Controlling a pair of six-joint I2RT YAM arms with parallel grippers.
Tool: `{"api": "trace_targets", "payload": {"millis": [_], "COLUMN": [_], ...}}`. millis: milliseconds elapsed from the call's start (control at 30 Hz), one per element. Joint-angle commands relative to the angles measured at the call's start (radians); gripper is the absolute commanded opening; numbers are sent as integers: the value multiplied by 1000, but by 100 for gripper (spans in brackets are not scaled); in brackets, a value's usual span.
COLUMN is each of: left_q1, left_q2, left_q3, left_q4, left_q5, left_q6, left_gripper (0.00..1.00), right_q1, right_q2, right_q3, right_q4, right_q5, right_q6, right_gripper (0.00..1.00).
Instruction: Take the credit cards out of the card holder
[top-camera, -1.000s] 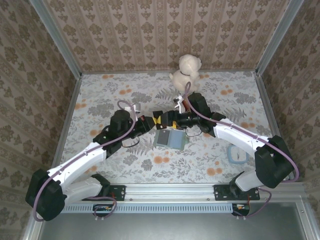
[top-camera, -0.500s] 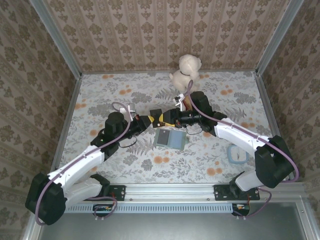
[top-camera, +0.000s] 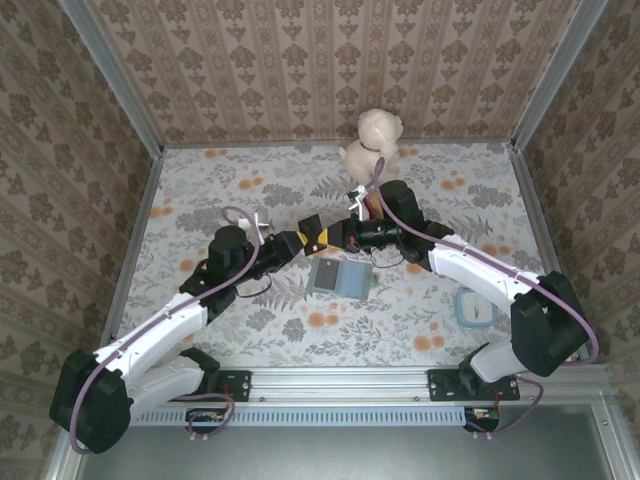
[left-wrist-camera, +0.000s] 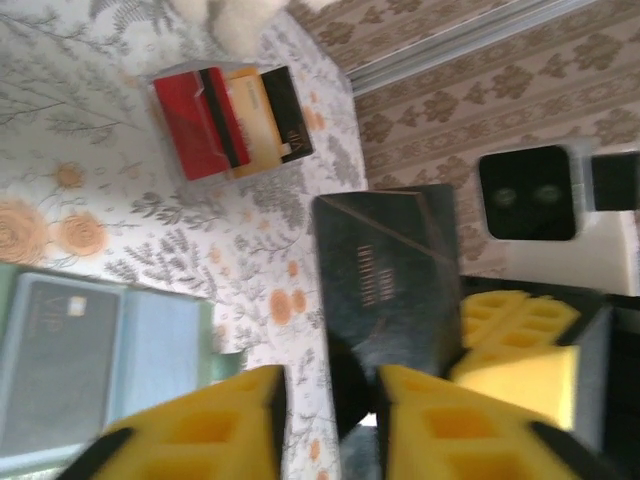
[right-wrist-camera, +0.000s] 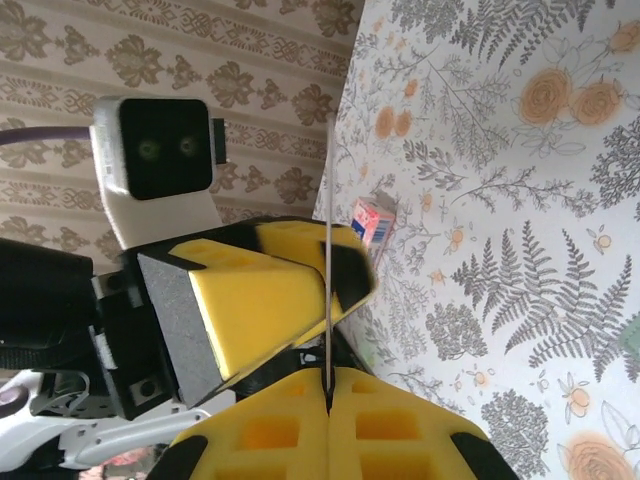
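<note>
The sage-green card holder (top-camera: 340, 277) lies open on the floral table, with a grey card in its pocket beside the light blue panel (left-wrist-camera: 160, 345). My right gripper (top-camera: 324, 237) hovers just behind it, shut on a black credit card (left-wrist-camera: 385, 270) that the right wrist view shows edge-on (right-wrist-camera: 328, 240). My left gripper (left-wrist-camera: 330, 390) faces it with jaws open, the card's lower corner sitting in the gap beside one yellow finger (right-wrist-camera: 260, 290).
A red-yellow-black striped block (left-wrist-camera: 230, 120) lies farther back, near a cream plush toy (top-camera: 372, 140). A small white-and-pink card (right-wrist-camera: 375, 218) rests on the table. A blue-rimmed round object (top-camera: 476, 310) sits at the right. Patterned walls enclose the table.
The left arm has barely moved. The right gripper has shifted slightly back and left, carrying the black card.
</note>
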Motion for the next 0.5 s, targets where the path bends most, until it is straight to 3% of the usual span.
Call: {"api": "trace_targets", "payload": {"millis": [0, 167, 233, 367, 467], "left_q1": [14, 17, 16, 16, 17], "left_q2": [3, 32, 48, 69, 90], "left_q3": [42, 75, 74, 56, 63], "left_q4": [-180, -371, -413, -431, -461], "left_q5": [-68, -179, -207, -233, -236], "left_q6": [60, 158, 179, 220, 258], "left_gripper": [49, 75, 81, 92, 99], "right_q1": [-4, -81, -130, -187, -229], "right_q2": [-16, -17, -15, -4, 41], "right_q3": [69, 159, 193, 274, 346], "right_q4": [-134, -361, -437, -570, -662], "right_q5": [85, 275, 334, 622, 744], "right_q6": [-132, -318, -387, -584, -705], "right_gripper": [0, 0, 0, 0, 0]}}
